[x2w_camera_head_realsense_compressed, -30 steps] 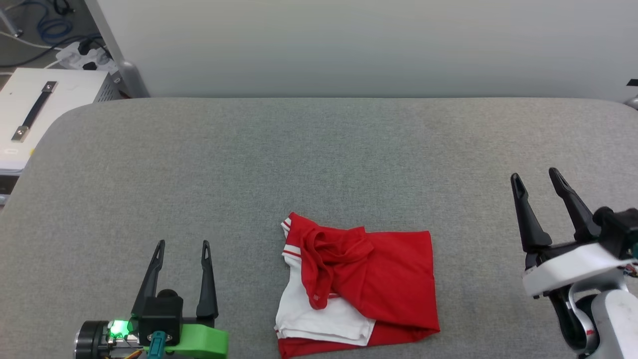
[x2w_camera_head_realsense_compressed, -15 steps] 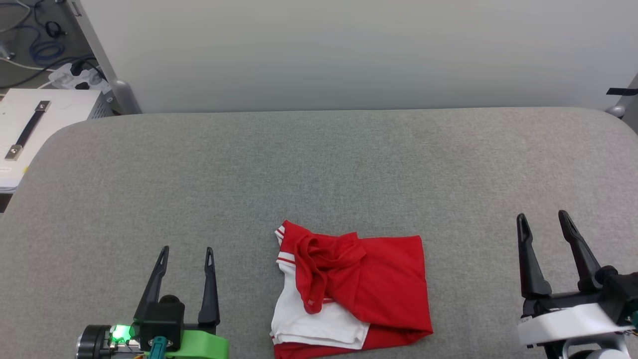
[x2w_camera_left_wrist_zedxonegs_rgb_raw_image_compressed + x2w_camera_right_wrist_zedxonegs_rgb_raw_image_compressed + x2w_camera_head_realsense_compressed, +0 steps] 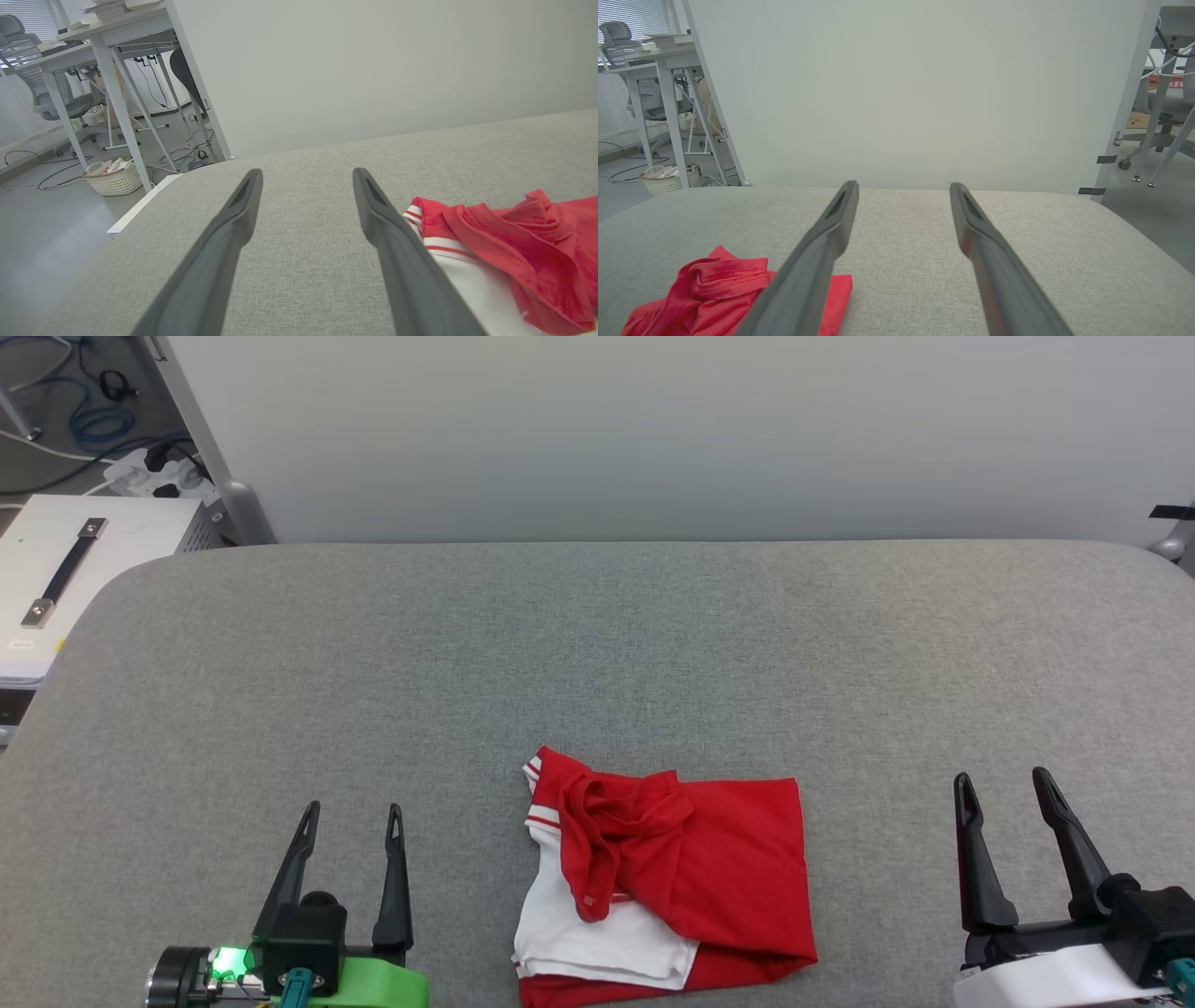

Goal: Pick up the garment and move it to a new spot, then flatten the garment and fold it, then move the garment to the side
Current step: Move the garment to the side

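The right gripper (image 3: 1001, 777) has been drawn toward 6 o'clock, spread wide like the left gripper (image 3: 354, 807). The garment (image 3: 719, 877) is seen at the pad's (image 3: 597, 635) 6 o'clock edge.

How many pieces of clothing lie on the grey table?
1: a crumpled red shirt with white sleeves and striped trim lies near the front edge of the grey fabric-covered table, about midway across. Another piece could be hidden under it.
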### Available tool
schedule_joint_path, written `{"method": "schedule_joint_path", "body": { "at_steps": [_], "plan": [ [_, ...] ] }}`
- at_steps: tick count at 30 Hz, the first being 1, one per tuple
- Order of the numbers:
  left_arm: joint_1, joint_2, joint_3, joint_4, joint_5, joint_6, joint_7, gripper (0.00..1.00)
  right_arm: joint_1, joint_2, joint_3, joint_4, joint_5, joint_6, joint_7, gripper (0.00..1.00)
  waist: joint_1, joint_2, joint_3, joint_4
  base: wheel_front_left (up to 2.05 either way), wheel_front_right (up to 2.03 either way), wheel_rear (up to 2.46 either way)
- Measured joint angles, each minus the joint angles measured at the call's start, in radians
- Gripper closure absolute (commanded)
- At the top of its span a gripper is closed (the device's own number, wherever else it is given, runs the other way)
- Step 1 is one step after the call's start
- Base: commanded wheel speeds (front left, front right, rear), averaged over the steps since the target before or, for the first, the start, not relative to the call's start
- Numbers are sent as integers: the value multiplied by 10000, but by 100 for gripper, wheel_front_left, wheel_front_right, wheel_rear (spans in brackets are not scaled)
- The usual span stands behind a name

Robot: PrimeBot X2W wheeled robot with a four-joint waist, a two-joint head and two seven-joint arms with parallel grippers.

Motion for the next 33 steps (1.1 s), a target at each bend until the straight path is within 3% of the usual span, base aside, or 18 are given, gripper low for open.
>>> {"method": "schedule_joint_path", "body": {
  "at_steps": [22, 29, 33],
  "plan": [
    [15, -42, 123, 82, 2, -46, 0, 0, -115, -69, -96, 52, -190, 0, 2, 0, 0, 0, -11, 45, 0, 0, 0],
    [-25, -96, 71, 104, 8, -140, 0, 0, -2528, -1241, -136, -144, 746, 0, 1145, 0, 0, 0, 231, 179, 0, 0, 0],
    [-105, -123, -12, 121, 19, -182, 0, 0, -3578, -1939, 589, 4, 1868, 0, 2780, 0, 1, 0, 391, 344, 0, 0, 0]
  ]
}}
